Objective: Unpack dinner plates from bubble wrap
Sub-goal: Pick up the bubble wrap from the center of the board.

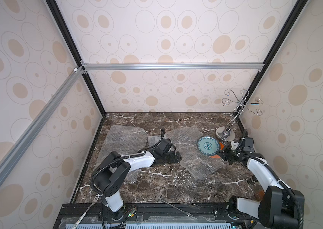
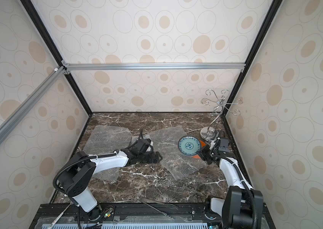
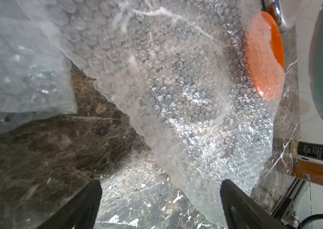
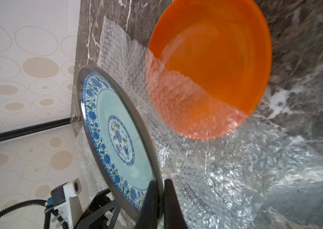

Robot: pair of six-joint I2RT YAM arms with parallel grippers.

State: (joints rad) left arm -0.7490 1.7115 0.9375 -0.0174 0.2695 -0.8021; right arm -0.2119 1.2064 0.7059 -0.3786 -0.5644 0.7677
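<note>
Right gripper (image 4: pixel 160 185): clamped on the rim of the dark-rimmed floral plate (image 1: pixel 208 146), which is held tilted over the orange plate (image 4: pixel 216 49), at 3 o'clock on the marble table (image 1: pixel 166 178).
Left gripper (image 3: pixel 160 186): spread wide, empty, at table centre.
Plates visible: 2.
Bubble wrap sheets (image 1: pixel 186 142): 3, one overlapping the orange plate.

Pale plate (image 1: pixel 208 146), blue-green floral pattern, dark rim; raised off table, steeply tilted; orange plate (image 4: pixel 216 59) flat on table just beneath it, one edge under bubble wrap sheet (image 1: pixel 184 136); that sheet spread mid-table, crumpled; second sheet (image 1: pixel 125 136) flat at left; third sheet (image 1: pixel 152 139) between them, mostly hidden.
</note>
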